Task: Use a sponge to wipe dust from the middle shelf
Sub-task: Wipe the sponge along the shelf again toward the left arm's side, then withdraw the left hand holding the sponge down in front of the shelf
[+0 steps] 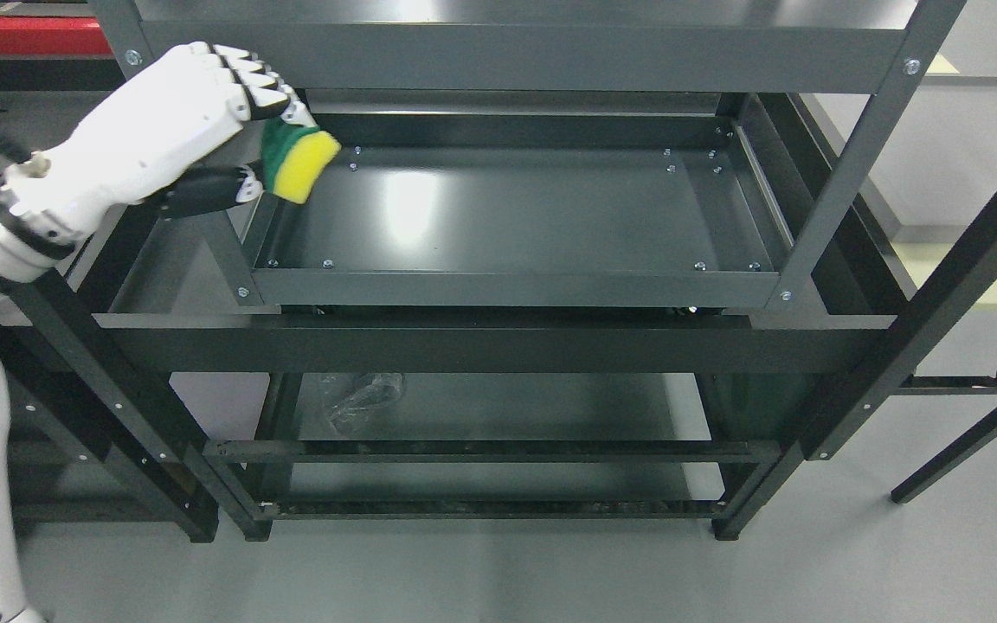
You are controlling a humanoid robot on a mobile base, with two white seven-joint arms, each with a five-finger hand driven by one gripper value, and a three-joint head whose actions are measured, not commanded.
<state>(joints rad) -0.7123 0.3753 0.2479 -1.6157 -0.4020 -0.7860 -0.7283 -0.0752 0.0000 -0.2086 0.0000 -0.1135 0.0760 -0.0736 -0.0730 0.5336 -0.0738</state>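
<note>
A: Far to near, what's in view?

B: Bottom shelf point(498, 407) farthest, dark, with a crumpled clear plastic wrapper point(364, 400) lying on it. Above it and nearer, the middle shelf point(516, 212), a dark metal tray with a raised lip, bare and glossy. Top shelf point(516, 39) runs across the upper edge.

A: Robot hand?

B: Left robot hand point(204, 112) comes in from the upper left, fingers clenched on the sponge point(299, 160). Yellow foam faces down and right, green scrub pad is against the fingers. Right one isn't in view.

A: Sponge relative to the tray?

B: At the tray's far-left corner, just above or at the left lip. Can't tell if the foam is touching the metal. It's tilted, not flat.

A: So which way does the wipe go?

B: The shelf's long axis runs left-right, and nearly all its surface lies to the right of the sponge and toward the camera. My read: lower and flatten the foam onto the floor of the tray, then sweep rightward along that axis. Wiping looks not yet started, or barely.

A: Risk?

B: Knuckles sit close under the top shelf rail, and the lip could catch the sponge.
</note>
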